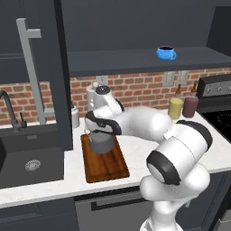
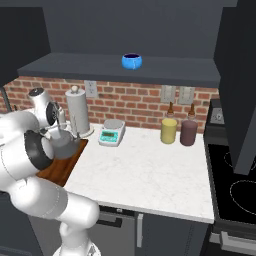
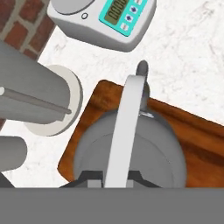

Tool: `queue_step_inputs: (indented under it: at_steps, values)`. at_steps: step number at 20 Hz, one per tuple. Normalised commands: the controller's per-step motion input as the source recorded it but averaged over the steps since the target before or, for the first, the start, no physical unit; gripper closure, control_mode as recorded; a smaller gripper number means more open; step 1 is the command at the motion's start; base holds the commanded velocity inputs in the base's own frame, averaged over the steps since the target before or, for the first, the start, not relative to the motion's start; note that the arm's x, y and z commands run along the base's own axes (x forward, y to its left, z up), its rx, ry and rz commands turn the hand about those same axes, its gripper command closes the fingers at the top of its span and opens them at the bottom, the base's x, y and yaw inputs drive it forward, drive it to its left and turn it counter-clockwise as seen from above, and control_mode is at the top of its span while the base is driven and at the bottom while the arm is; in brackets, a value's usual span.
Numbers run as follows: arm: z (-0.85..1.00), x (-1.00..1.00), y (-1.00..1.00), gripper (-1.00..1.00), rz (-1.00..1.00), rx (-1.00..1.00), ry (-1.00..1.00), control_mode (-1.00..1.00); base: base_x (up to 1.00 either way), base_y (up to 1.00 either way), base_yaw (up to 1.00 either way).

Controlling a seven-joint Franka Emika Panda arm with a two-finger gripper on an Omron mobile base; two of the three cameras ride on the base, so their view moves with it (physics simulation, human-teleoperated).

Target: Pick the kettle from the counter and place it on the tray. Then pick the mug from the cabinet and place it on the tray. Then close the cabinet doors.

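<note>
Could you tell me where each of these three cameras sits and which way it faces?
Left base view: behind the arm's left, looking forward and down at the kettle on the tray; arm rises lower right.
Right base view: behind its right, facing the counter and mug; arm lower left.
Hand view: looks straight down the gripper onto the kettle handle.
Both base views share kettle, tray and mug.

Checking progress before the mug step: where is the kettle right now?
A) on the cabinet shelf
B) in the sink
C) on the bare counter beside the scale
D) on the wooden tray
D: the kettle sits over the tray, brown wood showing around its base.
</note>
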Motion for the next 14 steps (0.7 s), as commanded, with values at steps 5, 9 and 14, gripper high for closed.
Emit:
queue_step_inputs:
  at_steps: [5,9,14]
  values:
    - [-0.31,0.30,0.00,1.00,0.00,0.00,-0.02,-1.00,0.00,0.00,0.00]
    - [-0.27,0.05,-0.01,1.00,0.00,0.01,0.00,-1.00,0.00,0.00,0.00]
    - [-0.26,0.00,0.00,1.00,0.00,0.03,0.00,-1.00,0.00,0.00,0.00]
